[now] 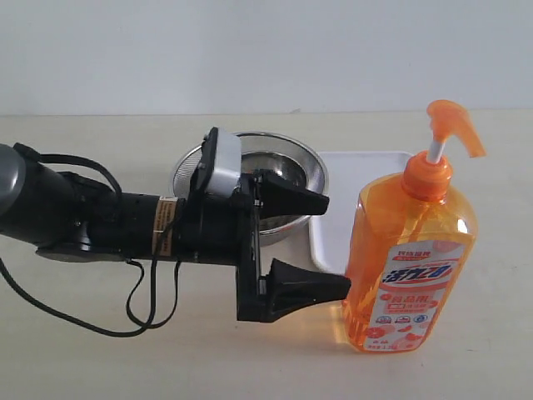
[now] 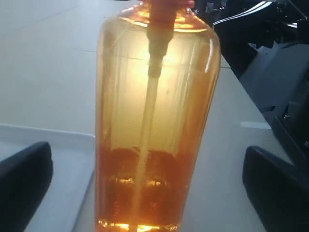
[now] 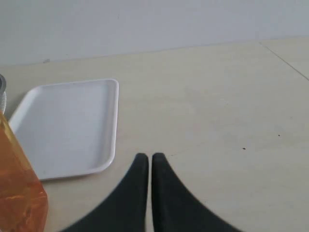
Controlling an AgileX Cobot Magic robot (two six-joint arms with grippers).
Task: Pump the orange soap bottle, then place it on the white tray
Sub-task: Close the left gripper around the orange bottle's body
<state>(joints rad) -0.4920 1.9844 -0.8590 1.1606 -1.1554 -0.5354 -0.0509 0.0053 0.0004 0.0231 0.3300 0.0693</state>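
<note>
The orange soap bottle stands upright on the table, its pump nozzle raised on a white stem. It stands at the near right corner of the white tray, and whether its base is on the tray I cannot tell. My left gripper comes in from the left and is open. In the left wrist view the bottle fills the space ahead of the gripper, with a gap to each finger. My right gripper is shut on nothing, low over bare table beside the tray and bottle.
A round steel bowl with a strainer sits behind the left arm, touching the tray's left side. A black cable loops under the left arm. Dark machine parts show beyond the bottle in the left wrist view.
</note>
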